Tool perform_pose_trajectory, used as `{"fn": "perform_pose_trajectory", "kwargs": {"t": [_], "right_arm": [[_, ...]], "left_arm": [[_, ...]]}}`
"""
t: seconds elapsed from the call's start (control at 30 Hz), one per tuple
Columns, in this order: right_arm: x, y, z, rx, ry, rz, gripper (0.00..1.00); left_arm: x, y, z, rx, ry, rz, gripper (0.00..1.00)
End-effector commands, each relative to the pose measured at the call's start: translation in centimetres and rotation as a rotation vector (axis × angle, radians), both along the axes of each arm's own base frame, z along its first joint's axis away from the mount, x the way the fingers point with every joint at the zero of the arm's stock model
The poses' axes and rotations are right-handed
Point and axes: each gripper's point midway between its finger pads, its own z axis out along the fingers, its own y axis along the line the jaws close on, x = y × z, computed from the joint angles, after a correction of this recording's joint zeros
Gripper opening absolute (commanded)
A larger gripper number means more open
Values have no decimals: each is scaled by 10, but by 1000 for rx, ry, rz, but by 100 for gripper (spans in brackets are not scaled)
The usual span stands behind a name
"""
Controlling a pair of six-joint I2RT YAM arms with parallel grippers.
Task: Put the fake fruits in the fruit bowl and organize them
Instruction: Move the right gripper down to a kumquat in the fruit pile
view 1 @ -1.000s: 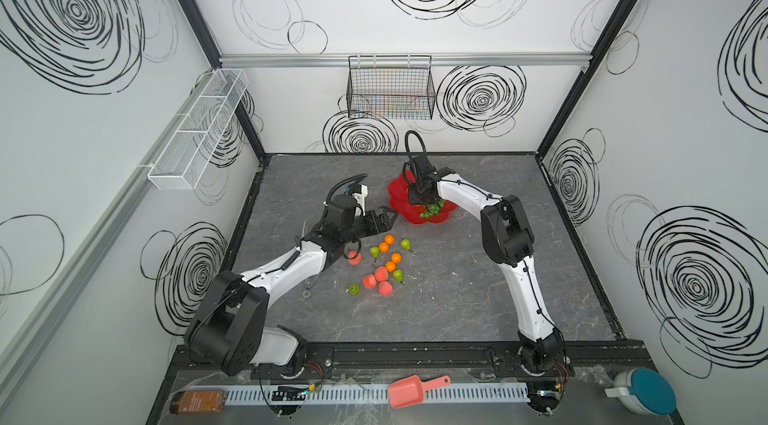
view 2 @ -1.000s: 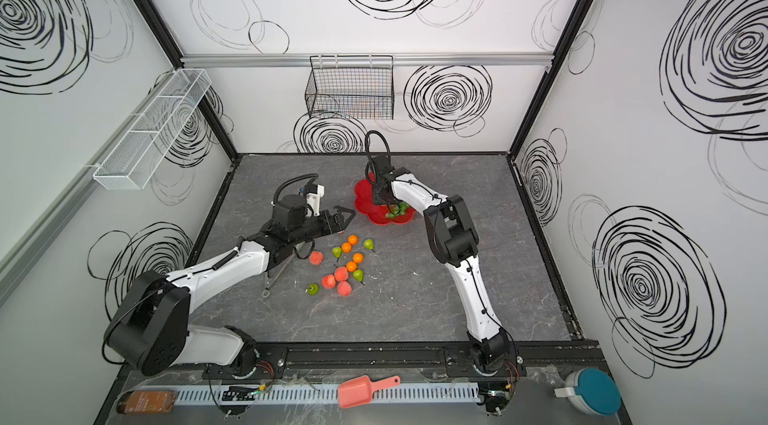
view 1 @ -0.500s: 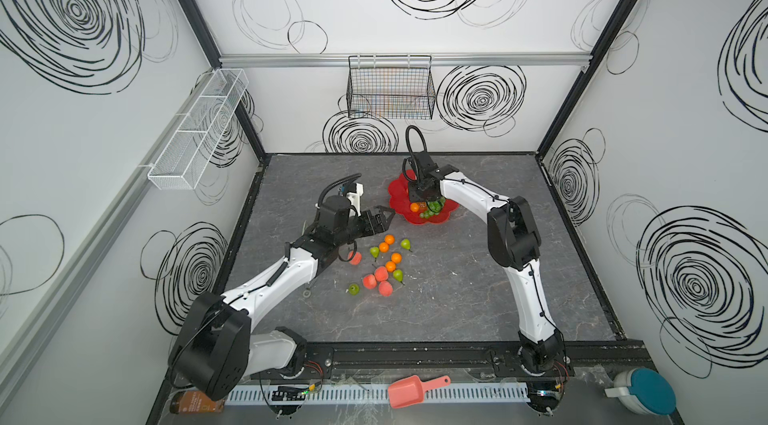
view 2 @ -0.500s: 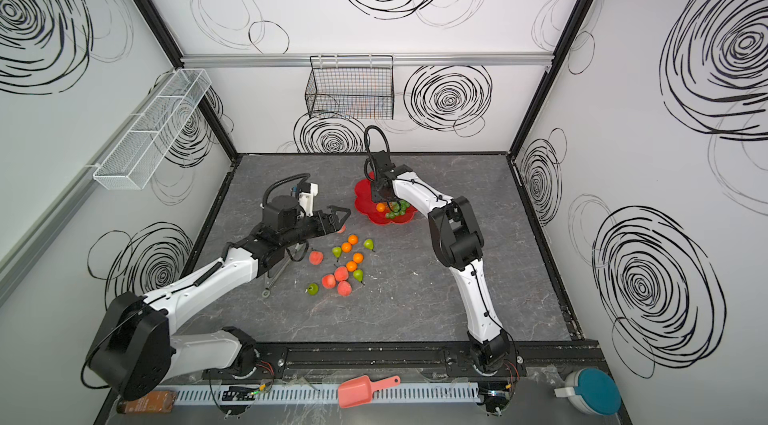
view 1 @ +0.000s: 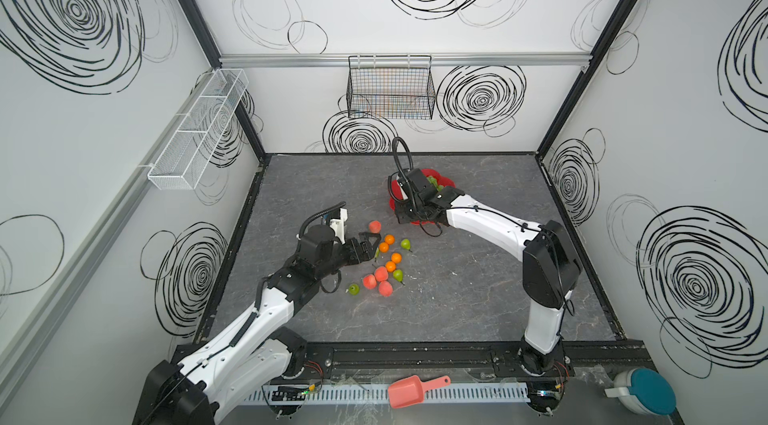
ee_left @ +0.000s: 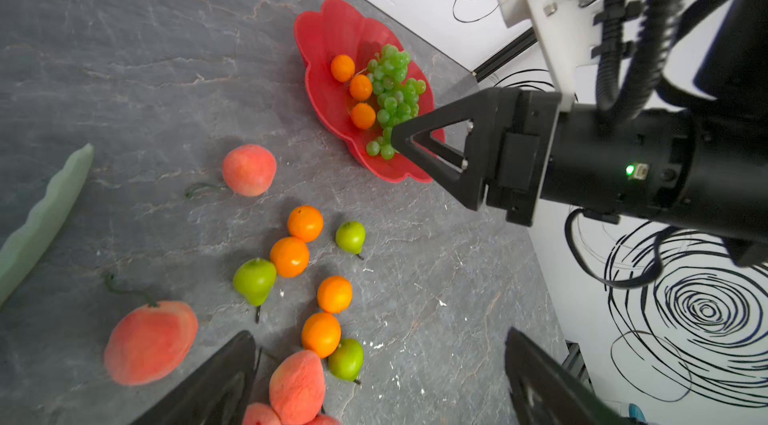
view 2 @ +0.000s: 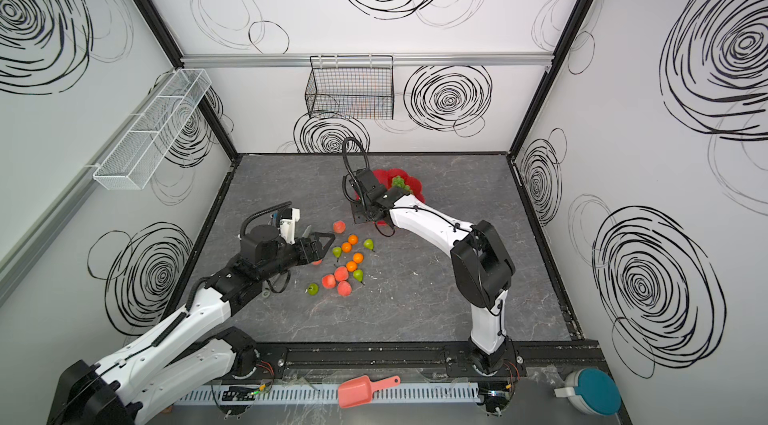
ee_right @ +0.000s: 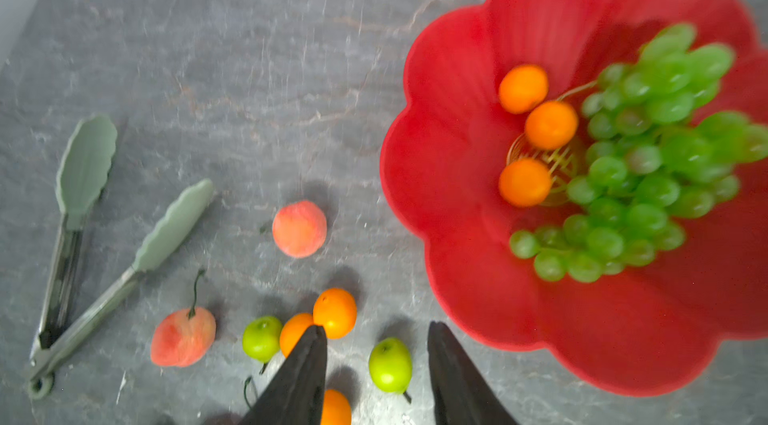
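Your right gripper (ee_right: 374, 325) hangs empty, jaws half apart, just off the fruit bowl (ee_right: 453, 161), which holds grapes (ee_right: 648, 161) and three oranges (ee_right: 550, 124). Your left gripper (ee_left: 378, 331), jaws wide and empty, hovers over the tightly packed loose fruits (ee_left: 289, 256) on the worktop (ee_left: 124, 70); closing there could send neighbours rolling.

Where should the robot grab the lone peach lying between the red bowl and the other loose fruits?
Probably grip the peach across its round middle, coming from straight above: it lies apart, bare table all round. Its thin stem lies flat, too flimsy to hold.
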Motion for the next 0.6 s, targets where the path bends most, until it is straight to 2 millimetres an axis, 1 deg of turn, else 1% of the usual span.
{"fn": "perform_pose_trajectory", "kwargs": {"t": [0.0,0.17,0.23,0.37,0.57], "right_arm": [[-21,7,-10,4,45,11,44],[-50,15,-36,5,134,-22,43],[-57,19,-44,25,155,-39,43],[-67,26,-61,32,197,-58,43],[-77,34,-81,-4,231,-52,44]], "left_arm": [[-11,2,-8,-21,24,25,96],[-24,-2,-22,-18,38,16,96],[-28,-7,-26,-22,48,3,96],[-31,-14,-30,-8,44,-3,96],[-30,-19,-32,-7,45,-14,96]]}}
